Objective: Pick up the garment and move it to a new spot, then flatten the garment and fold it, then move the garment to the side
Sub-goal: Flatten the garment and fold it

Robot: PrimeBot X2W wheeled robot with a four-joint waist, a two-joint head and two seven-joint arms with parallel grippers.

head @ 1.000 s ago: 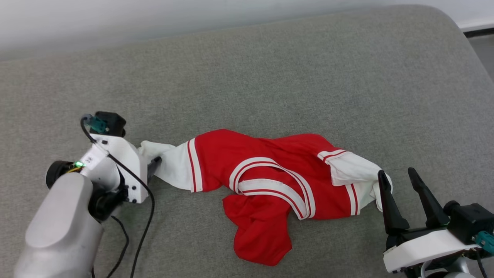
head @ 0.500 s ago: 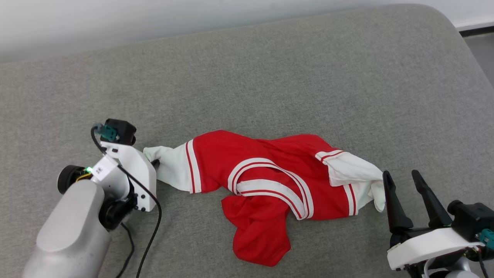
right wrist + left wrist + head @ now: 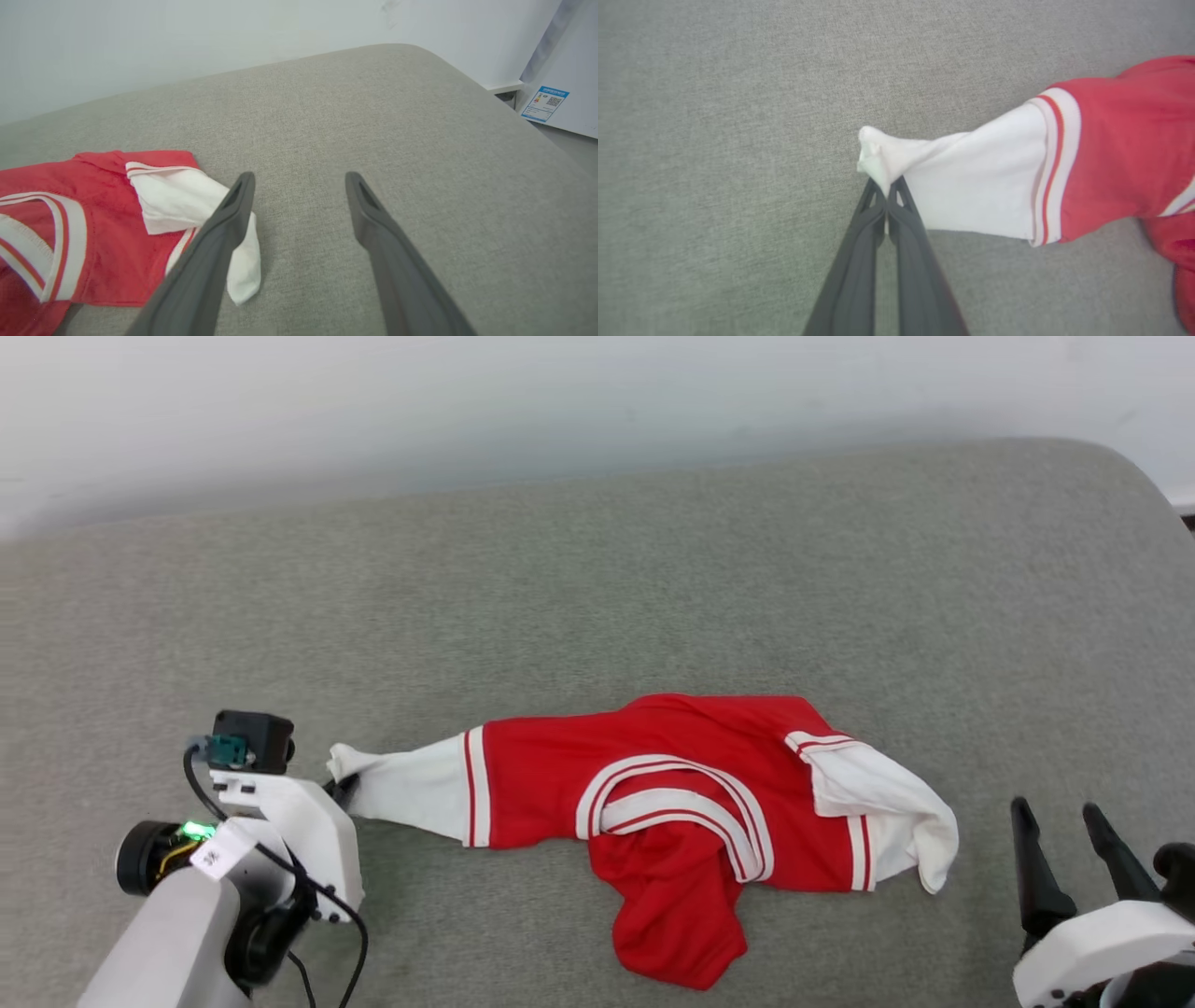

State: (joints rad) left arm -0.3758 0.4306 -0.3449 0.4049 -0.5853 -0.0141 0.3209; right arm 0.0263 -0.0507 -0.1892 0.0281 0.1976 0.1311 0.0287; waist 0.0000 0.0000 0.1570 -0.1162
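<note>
the garment (image 3: 691, 803) lies crumpled on the grey cushion (image 3: 597, 597), in its near half, about midway between the left and right edges and well clear of the rounded far right corner. by the look of it, it is soft, light, limp cloth. it will sag and drag rather than hold a shape and will not break. a pinch on one thin layer may slip, so a hold wants a gathered cuff or the striped trim. the left claw (image 3: 888, 186) is pressed closed on the bunched end of the left white sleeve (image 3: 971, 182), which is drawn taut toward the cushion's left edge. the right claw (image 3: 300, 176) is spread wide with nothing in it, poised just beside the right white sleeve (image 3: 887, 803), toward the right edge. that loose cuff looks the natural second hold for spreading. the long axis runs sleeve to sleeve, roughly parallel to the cushion's far edge. the striped neckline (image 3: 672, 803) sits mid-body, and a rumpled red lobe (image 3: 681, 933) points toward the near edge, so the top is not yet flat.
</note>
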